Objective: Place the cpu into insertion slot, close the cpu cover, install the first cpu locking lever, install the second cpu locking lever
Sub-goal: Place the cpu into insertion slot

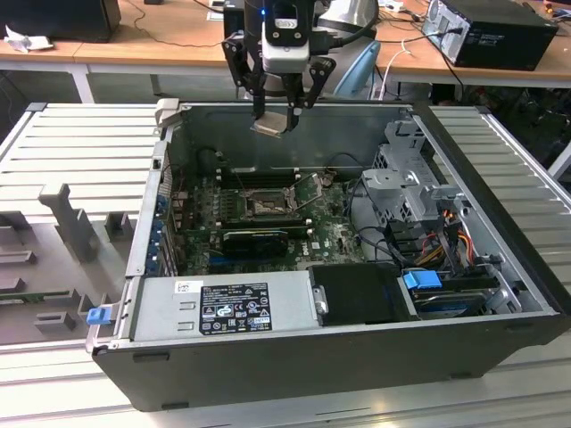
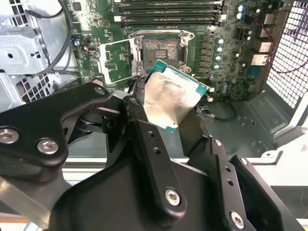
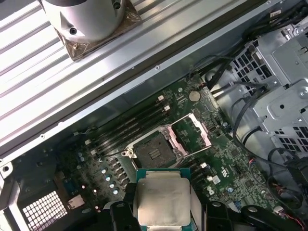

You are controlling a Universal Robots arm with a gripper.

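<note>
My claw (image 1: 277,114) pinching cpu (image 3: 161,199) by edges, hanging above insertion slot (image 3: 153,150); cpu cover (image 3: 192,137) stands flipped open, leaving socket bare for seating.

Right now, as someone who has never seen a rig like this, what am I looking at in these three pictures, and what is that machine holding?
This is one robot arm working over an open computer case, which lies on a ribbed metal table. The exterior view comes from a camera off the arm. It shows the arm's gripper, a claw with fingers, hanging above the case. The two wrist views come from cameras that ride on the arm and look down past the claw.

The gripper is shut on a chip, small, square and silvery on top, held in the air. Below it, on the green circuit board, sits the square socket meant for it, which is empty. The socket's thin metal frame lid is flipped open beside it. The chip is not yet in place.
</note>
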